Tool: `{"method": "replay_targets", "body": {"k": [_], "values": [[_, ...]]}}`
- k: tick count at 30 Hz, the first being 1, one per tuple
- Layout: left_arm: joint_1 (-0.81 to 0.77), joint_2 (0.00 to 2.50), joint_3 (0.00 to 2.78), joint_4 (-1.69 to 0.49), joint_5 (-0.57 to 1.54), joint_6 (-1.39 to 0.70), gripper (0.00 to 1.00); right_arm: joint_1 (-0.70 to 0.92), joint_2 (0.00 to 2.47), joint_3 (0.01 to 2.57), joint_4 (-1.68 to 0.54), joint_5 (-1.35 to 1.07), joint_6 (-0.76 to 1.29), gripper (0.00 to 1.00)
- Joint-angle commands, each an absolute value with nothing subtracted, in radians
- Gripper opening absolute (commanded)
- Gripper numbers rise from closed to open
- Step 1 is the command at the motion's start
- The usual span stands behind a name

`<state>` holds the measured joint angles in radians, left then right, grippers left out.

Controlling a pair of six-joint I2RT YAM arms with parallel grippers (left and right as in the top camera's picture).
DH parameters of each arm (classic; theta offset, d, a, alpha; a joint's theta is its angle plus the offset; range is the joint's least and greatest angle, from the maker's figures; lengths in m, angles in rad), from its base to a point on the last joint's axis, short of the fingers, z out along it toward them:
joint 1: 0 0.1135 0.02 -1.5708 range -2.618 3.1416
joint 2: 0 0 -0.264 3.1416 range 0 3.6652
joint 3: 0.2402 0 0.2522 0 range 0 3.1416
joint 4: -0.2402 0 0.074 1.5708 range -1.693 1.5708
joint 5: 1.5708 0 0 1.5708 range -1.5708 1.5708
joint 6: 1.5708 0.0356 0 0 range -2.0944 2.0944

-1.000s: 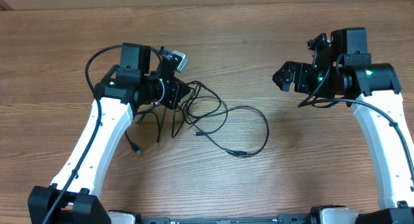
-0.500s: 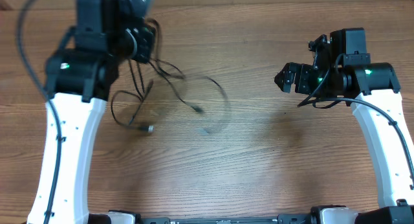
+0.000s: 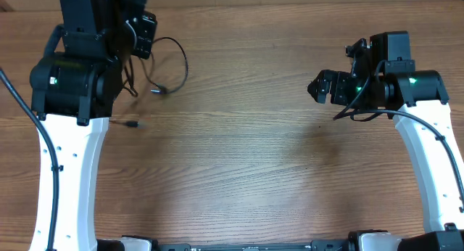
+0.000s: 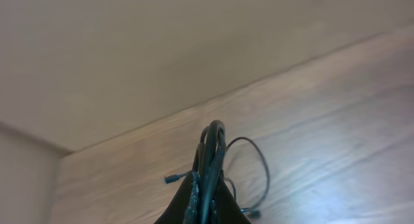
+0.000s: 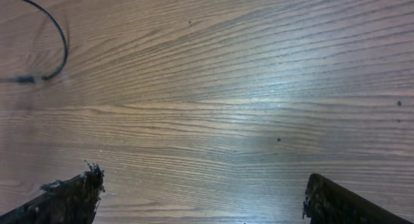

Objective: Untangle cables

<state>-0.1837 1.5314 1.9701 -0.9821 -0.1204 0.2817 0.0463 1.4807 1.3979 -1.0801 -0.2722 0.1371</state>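
Note:
The cables point(image 3: 179, 63) are thin black cords bunched in my left gripper point(image 3: 143, 27), which is shut on them at the far left of the table. In the overhead view one loop hangs to the right of it, a plug end point(image 3: 157, 90) dangles below, and another plug point(image 3: 133, 125) shows lower down. The left wrist view shows the cables point(image 4: 213, 141) squeezed between the closed fingers point(image 4: 187, 201), with a loop and plug ends trailing beyond. My right gripper point(image 3: 317, 87) hovers open at the right. In its wrist view nothing lies between the fingertips point(image 5: 77, 188), and one cable point(image 5: 62, 44) curves at top left.
The bare wooden table point(image 3: 239, 164) stretches between the two arms. A pale wall meets the table's far edge point(image 4: 149, 120) in the left wrist view. Thicker black robot wiring point(image 3: 362, 106) hangs beside the right arm.
My left arm has risen and swung to the far left, carrying the cable bundle off the table's middle. The cords now hang from it. The right arm has stayed still.

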Motion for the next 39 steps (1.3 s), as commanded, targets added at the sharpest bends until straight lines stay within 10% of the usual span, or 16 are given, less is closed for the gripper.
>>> {"method": "replay_targets", "body": {"k": [1, 8, 12, 17, 30, 39], "values": [[-0.242, 1.574, 1.991, -0.991, 0.048, 0.31, 0.04, 0.044, 1.484, 1.41, -1.067, -0.262, 0.132, 1.0], [-0.384, 1.786, 1.991, -0.993, 0.201, 0.311, 0.04, 0.044, 1.484, 1.41, -1.065, -0.262, 0.133, 1.0], [-0.421, 1.907, 1.991, -0.977, 0.231, 0.244, 0.74, 0.044, 1.484, 1.41, -1.069, -0.262, 0.133, 1.0], [-0.424, 1.981, 1.991, -0.955, 0.397, 0.231, 1.0, 0.044, 1.484, 1.41, -1.068, -0.262, 0.133, 1.0], [-0.416, 1.945, 1.995, -0.938, 0.373, 0.2, 1.0, 0.044, 1.484, 1.41, -1.068, -0.244, 0.132, 1.0], [-0.412, 1.753, 1.995, -1.003, -0.046, 0.108, 1.0, 0.044, 1.484, 1.41, -1.058, -0.243, 0.132, 1.0]]}}
